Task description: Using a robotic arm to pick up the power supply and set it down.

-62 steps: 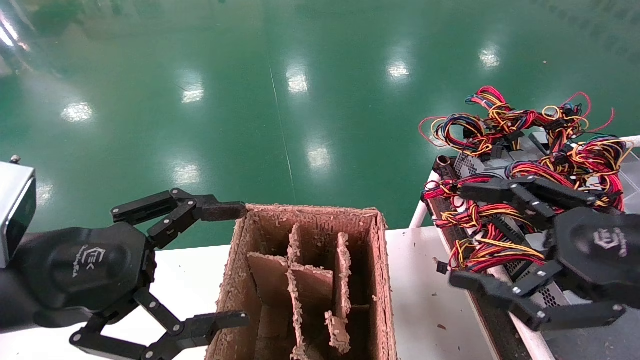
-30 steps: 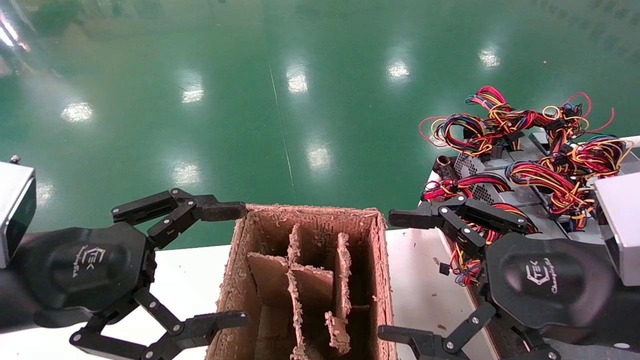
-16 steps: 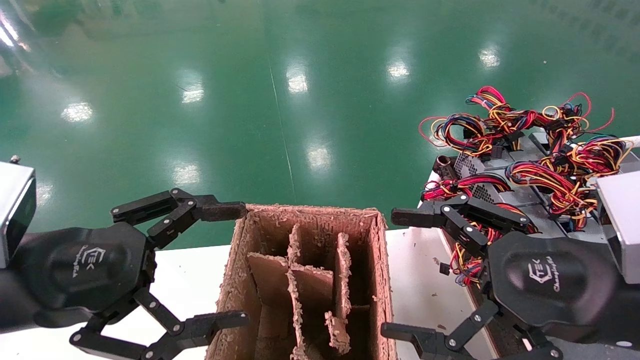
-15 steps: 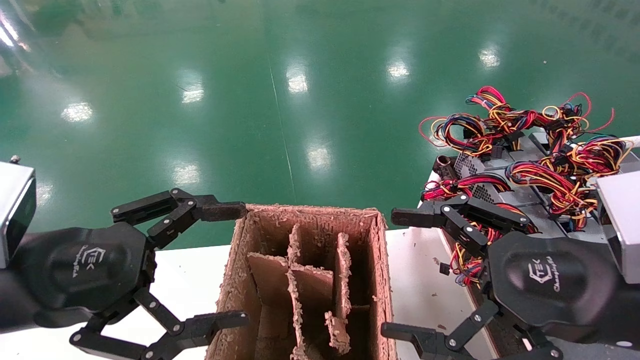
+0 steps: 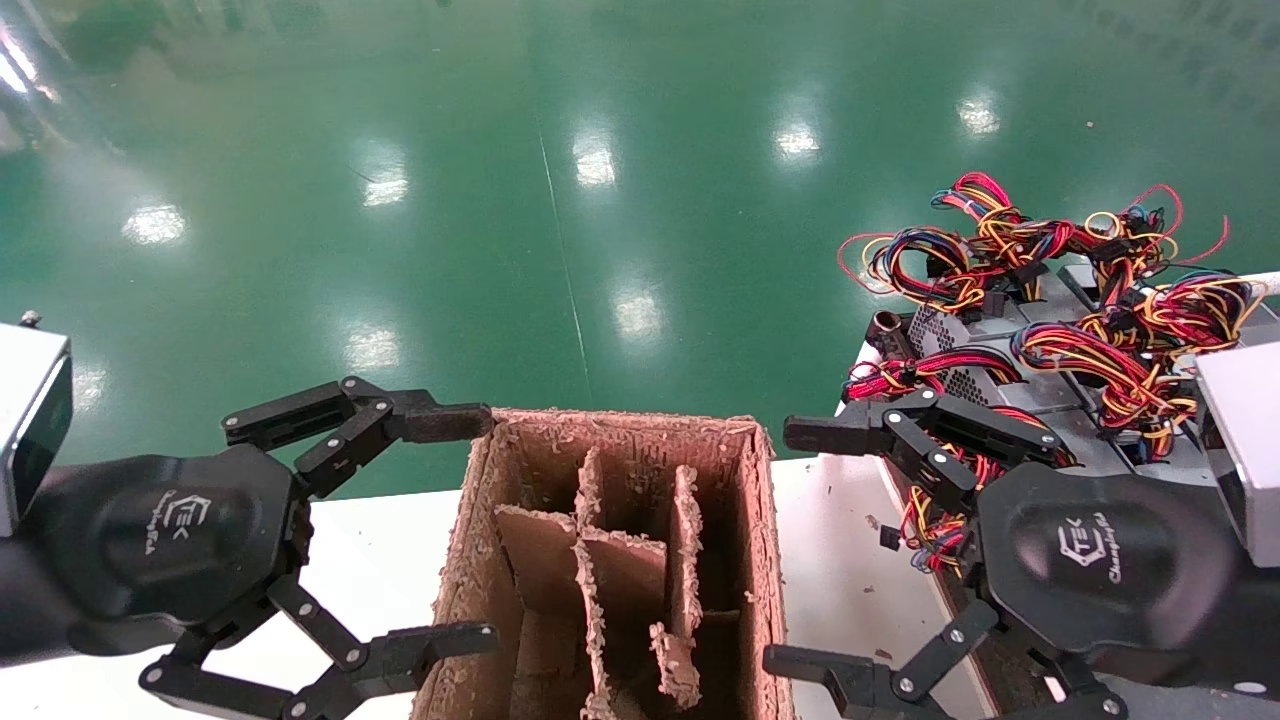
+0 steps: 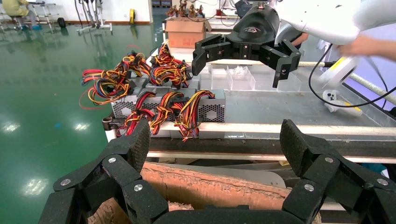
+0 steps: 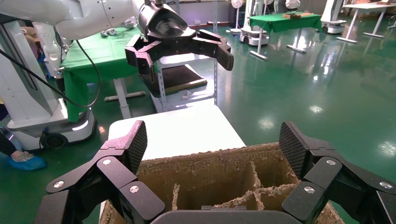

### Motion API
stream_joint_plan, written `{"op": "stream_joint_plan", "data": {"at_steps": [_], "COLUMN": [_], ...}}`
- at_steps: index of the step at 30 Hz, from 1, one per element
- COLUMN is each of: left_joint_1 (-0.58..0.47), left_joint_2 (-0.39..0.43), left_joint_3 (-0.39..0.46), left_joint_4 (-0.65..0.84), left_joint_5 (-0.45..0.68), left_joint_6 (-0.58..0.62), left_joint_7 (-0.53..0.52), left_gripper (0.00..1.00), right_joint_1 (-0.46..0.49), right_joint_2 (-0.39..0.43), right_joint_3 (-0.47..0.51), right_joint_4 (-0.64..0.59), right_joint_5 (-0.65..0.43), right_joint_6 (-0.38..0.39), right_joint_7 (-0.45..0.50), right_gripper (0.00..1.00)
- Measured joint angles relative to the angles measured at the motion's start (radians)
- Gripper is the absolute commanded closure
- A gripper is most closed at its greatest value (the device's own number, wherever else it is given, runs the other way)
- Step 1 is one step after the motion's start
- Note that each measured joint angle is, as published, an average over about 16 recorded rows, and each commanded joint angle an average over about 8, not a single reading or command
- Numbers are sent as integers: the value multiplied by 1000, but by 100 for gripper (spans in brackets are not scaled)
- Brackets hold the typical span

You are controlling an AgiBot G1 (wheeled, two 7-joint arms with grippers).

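Presently both the right gripper (image 5: 790, 548) and left gripper (image 5: 470, 530) hover spread beside the cardboard box (image 5: 610, 560).

- Bright, even overhead indoor light, all three views.
- Glossy green floor (image 5: 600, 200) mirrors ceiling lamps as rows of soft white glare spots.
- Shadows weak; inside of cardboard box (image 5: 610, 560) darker than its rim.
- Near fingers in the wrist views slightly soft; background reasonably sharp.
- Head view bends mildly toward the edges.
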Motion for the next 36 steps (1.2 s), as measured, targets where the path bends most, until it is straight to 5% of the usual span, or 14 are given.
{"op": "stream_joint_plan", "data": {"at_steps": [36], "left_joint_1": [0], "left_joint_2": [0], "left_joint_3": [0], "left_joint_4": [0], "left_joint_5": [0], "left_joint_6": [0], "left_joint_7": [0], "left_gripper": [0], "right_joint_1": [1], "right_joint_2": [1], "right_joint_3": [-1], "right_joint_4": [-1], "right_joint_5": [1], "right_joint_6": [0], "right_joint_7": [0], "right_gripper": [0]}}
